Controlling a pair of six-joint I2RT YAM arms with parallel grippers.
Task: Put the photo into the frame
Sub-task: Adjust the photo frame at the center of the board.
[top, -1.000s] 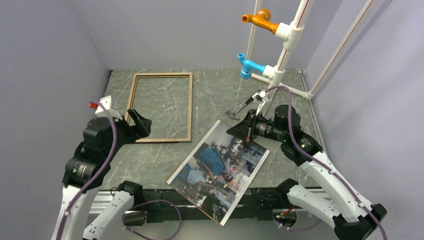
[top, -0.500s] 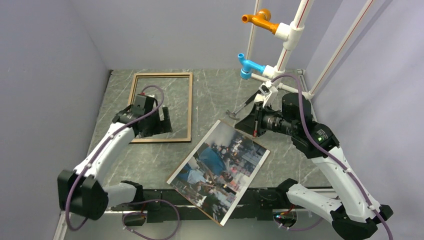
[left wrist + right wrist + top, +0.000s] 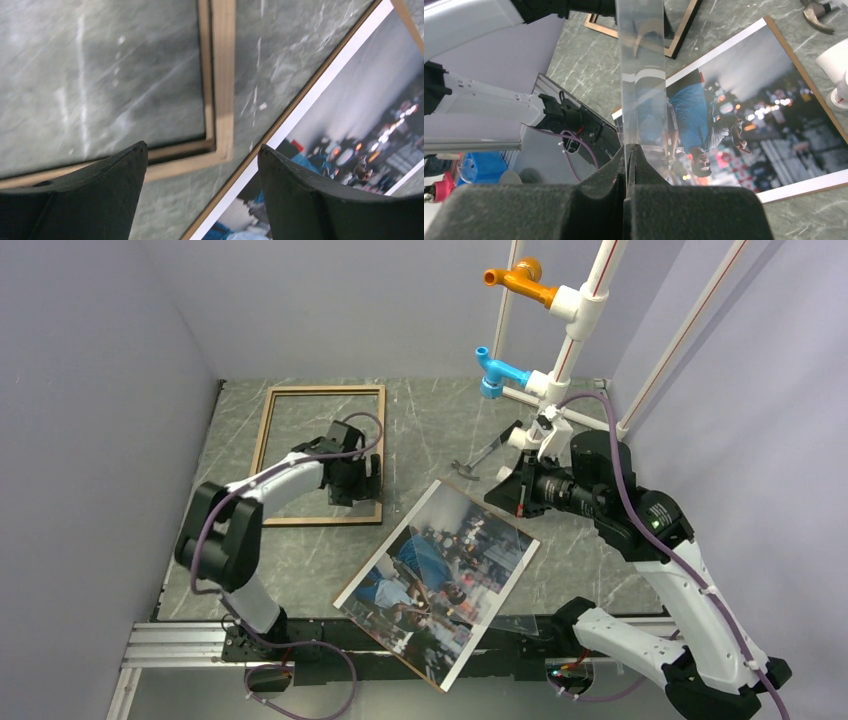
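The left claw (image 3: 201, 148) stands wide above a corner of the frame (image 3: 223, 75), left of centre. The right claw (image 3: 630, 149) pinches a clear pane (image 3: 640, 75) edge-on over the photo (image 3: 440, 575), which lies face up at lower centre of the tabletop (image 3: 430, 430).

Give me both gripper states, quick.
Left gripper: open, empty, above the frame corner.
Right gripper: shut on a clear sheet.
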